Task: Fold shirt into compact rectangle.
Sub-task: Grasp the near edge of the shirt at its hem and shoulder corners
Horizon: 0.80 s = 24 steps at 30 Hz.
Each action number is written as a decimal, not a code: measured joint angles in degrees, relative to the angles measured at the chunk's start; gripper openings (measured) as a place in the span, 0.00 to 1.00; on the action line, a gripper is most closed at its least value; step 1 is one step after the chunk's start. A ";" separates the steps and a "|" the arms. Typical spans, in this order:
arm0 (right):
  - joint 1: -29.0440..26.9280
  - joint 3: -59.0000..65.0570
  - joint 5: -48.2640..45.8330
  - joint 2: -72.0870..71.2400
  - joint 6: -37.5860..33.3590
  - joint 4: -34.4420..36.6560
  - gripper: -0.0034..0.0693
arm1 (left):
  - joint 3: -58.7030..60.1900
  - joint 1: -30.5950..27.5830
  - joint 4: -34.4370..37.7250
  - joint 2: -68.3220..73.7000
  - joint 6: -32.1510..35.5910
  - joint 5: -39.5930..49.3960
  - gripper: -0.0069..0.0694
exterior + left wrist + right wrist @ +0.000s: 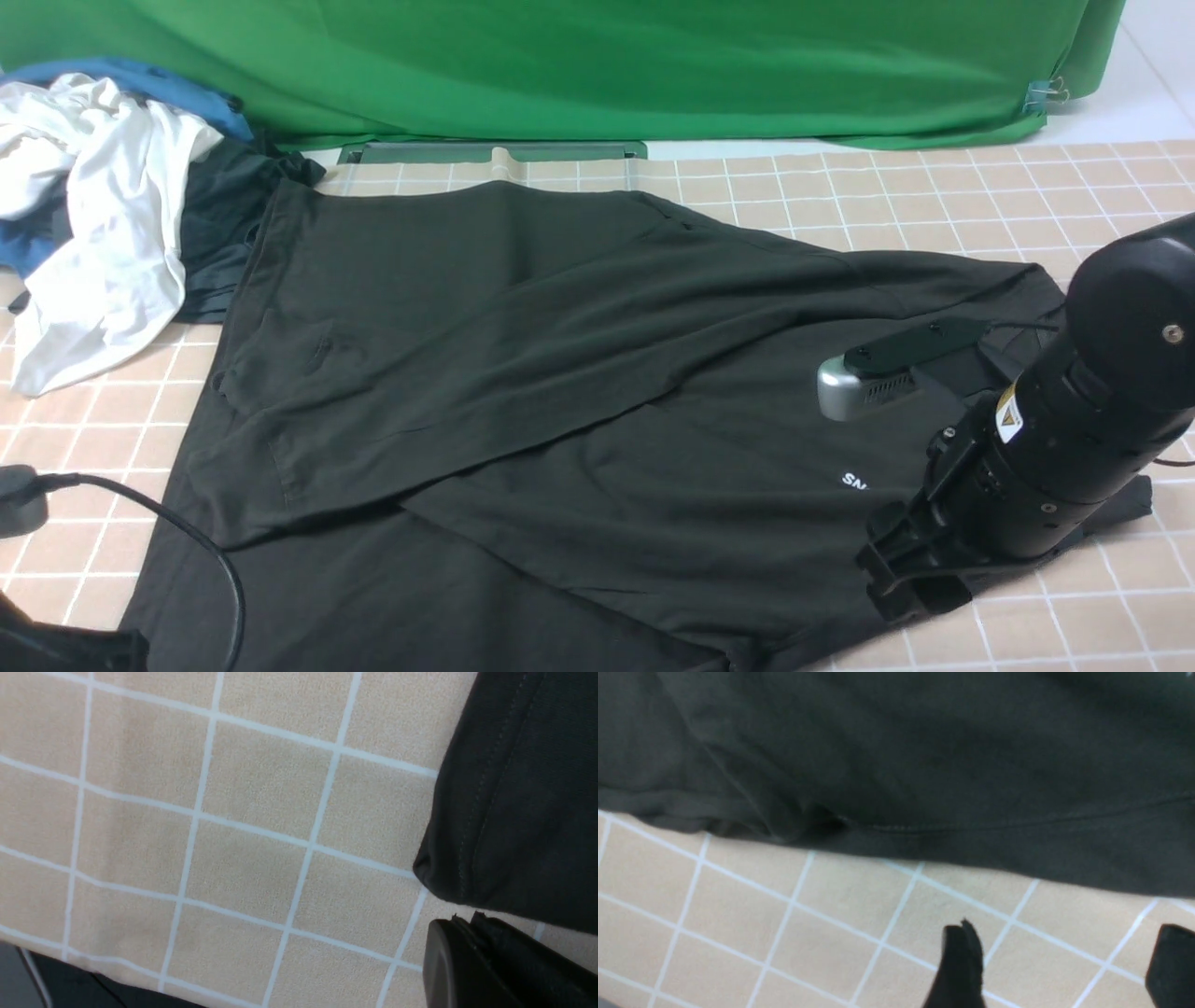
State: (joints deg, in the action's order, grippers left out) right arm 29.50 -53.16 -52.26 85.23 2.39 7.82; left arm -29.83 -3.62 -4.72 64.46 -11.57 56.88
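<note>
The black shirt (579, 373) lies spread on the checked cloth, with one side folded slantwise across its body. Part of a small white print (854, 481) shows beside my right arm. My right gripper (901, 583) hovers low at the shirt's near right edge. In the right wrist view this gripper (1064, 952) is open and empty over bare cloth, just short of the shirt's hem (971, 826). My left gripper (467, 919) is shut and holds nothing. It sits just beside a stitched corner of the shirt (514, 812), apart from it.
A pile of white, blue and dark garments (103, 215) sits at the back left, touching the shirt's far corner. A green backdrop (597, 65) closes the rear. A black cable (187, 541) curves over the shirt's near left part. The checked tablecloth (934, 187) shows at the back right.
</note>
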 joint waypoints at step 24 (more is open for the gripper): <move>0.00 0.00 6.05 -0.78 -6.08 0.19 0.79 | 2.17 -8.75 10.04 5.77 18.03 -13.68 0.84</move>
State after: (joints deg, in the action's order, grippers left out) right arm 29.50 -53.16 -46.21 84.46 -3.68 8.01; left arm -27.66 -12.37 5.32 70.22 6.46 43.20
